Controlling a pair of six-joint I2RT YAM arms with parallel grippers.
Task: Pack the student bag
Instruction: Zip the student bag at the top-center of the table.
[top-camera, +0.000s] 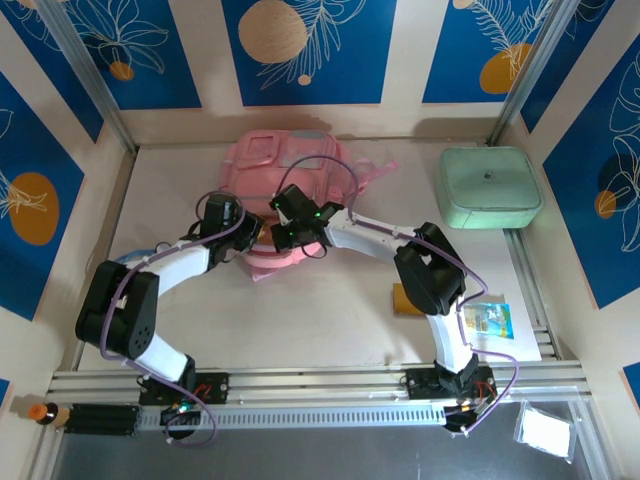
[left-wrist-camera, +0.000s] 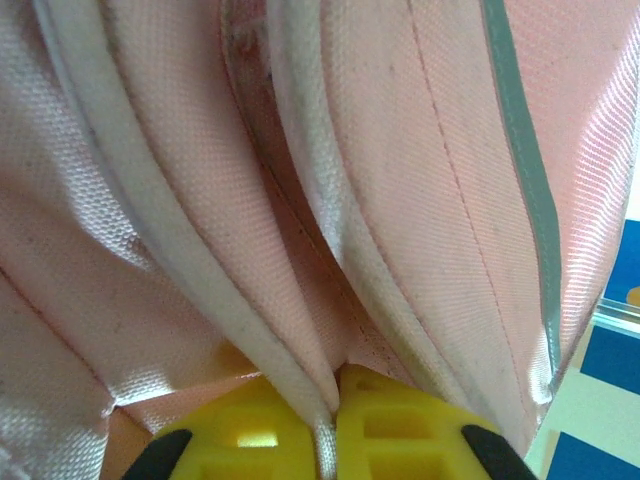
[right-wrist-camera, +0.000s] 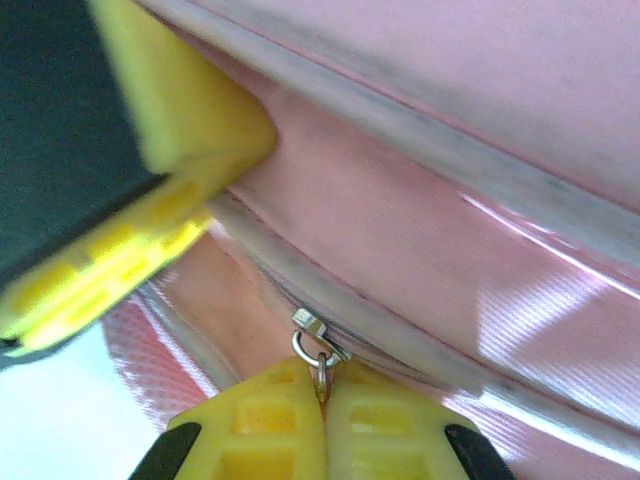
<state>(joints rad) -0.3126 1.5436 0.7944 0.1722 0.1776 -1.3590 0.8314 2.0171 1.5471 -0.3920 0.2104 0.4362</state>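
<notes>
Top external: student bag (top-camera: 290, 160) lengthwise near-to-far

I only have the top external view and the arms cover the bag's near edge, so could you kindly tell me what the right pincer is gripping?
Observer: The right wrist view shows the right pincer shut on the small metal zipper pull of the student bag.
Operator: Thank you. And the left pincer, please?
Observer: The left wrist view shows the left pincer shut on a fold of the bag's pink fabric, along a white piping seam.
</notes>
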